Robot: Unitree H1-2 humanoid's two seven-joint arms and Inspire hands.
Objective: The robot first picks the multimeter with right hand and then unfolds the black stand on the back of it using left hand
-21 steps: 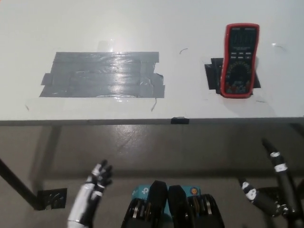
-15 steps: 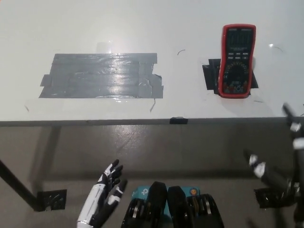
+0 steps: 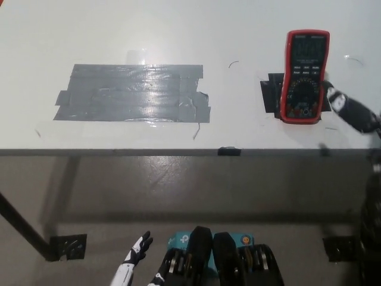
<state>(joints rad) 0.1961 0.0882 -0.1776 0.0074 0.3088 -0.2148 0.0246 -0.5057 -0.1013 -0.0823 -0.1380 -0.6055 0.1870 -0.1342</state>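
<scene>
Nearest the camera, low at the bottom edge, the white left hand [image 3: 136, 262] rests below the table over the grey floor, mostly cut off by the frame; its fingers point upward and look slightly spread, holding nothing. Beyond it, a dark table leg runs diagonally at the lower left to a black foot plate [image 3: 67, 246] on the floor.

Farther out, the white table top [image 3: 178, 30] begins at its front edge, where a small black tab [image 3: 228, 151] sits on the rim. On the left half of the surface lies a broad patch of overlapping grey duct tape strips [image 3: 132, 93].

At the right, the black right hand [image 3: 352, 113] reaches in over the table from the right edge, blurred; a fingertip lies just beside the lower right side of the red-cased multimeter [image 3: 306, 75], and contact cannot be confirmed. Whether this hand is spread or closed cannot be told. The multimeter lies flat, face up, display end farthest away, its lower part on a small square of black tape [image 3: 271, 94].
</scene>
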